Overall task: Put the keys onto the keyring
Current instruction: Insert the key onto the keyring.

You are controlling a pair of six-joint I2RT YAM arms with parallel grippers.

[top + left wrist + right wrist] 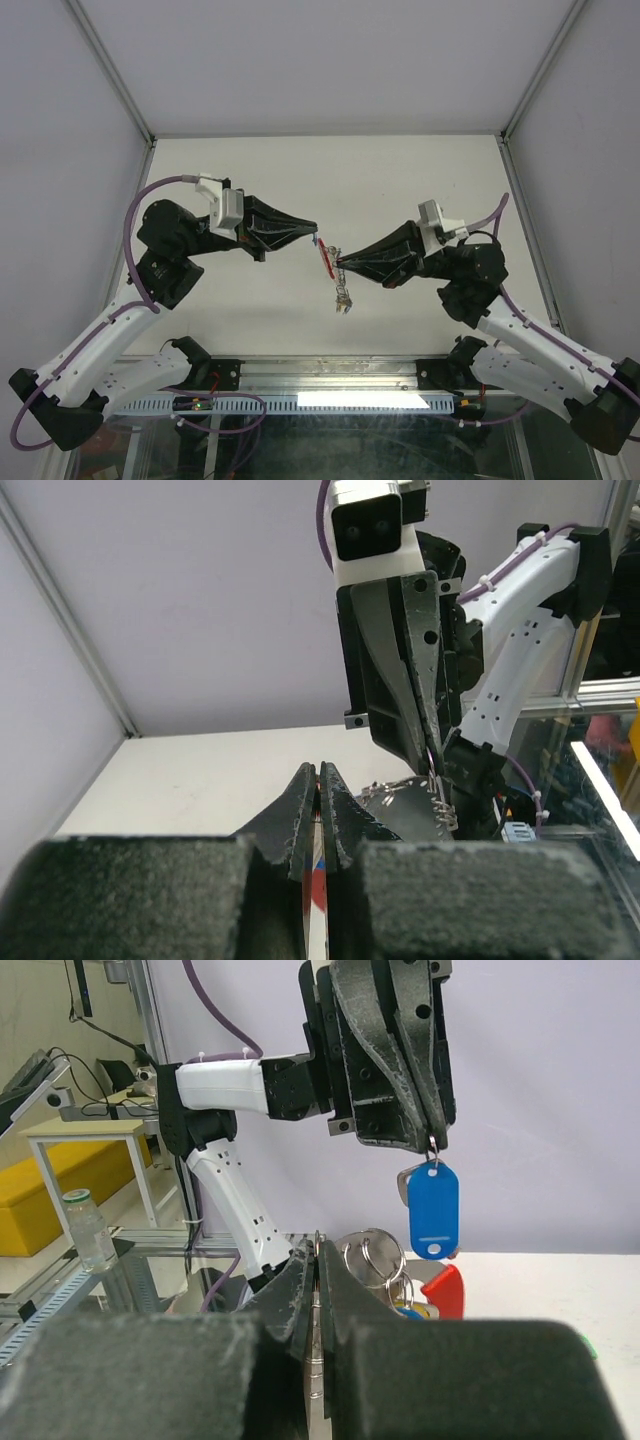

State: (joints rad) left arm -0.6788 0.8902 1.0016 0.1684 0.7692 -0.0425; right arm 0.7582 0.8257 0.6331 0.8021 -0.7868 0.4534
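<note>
The keyring hangs in the air between my two grippers. Its red arc [327, 258] spans the gap between them, and keys [345, 297] dangle below on metal links. My left gripper [318, 238] is shut on the small ring of a separate blue key tag; a red, white and blue strip sits between its jaws in the left wrist view [321, 772]. In the right wrist view the blue tag [433, 1210] hangs from the left fingertips [432, 1130]. My right gripper [318, 1245] is shut on a silvery metal ring, edge-on. More rings [375, 1258], the red piece [447, 1290] and blue and yellow key caps [412, 1310] hang just beside it.
The white table [250, 180] lies below, with pale walls on three sides. An aluminium rail [330, 375] runs along the near edge between the arm bases. The right arm's jaws [432, 755] and silvery metal rings [443, 805] show close ahead in the left wrist view.
</note>
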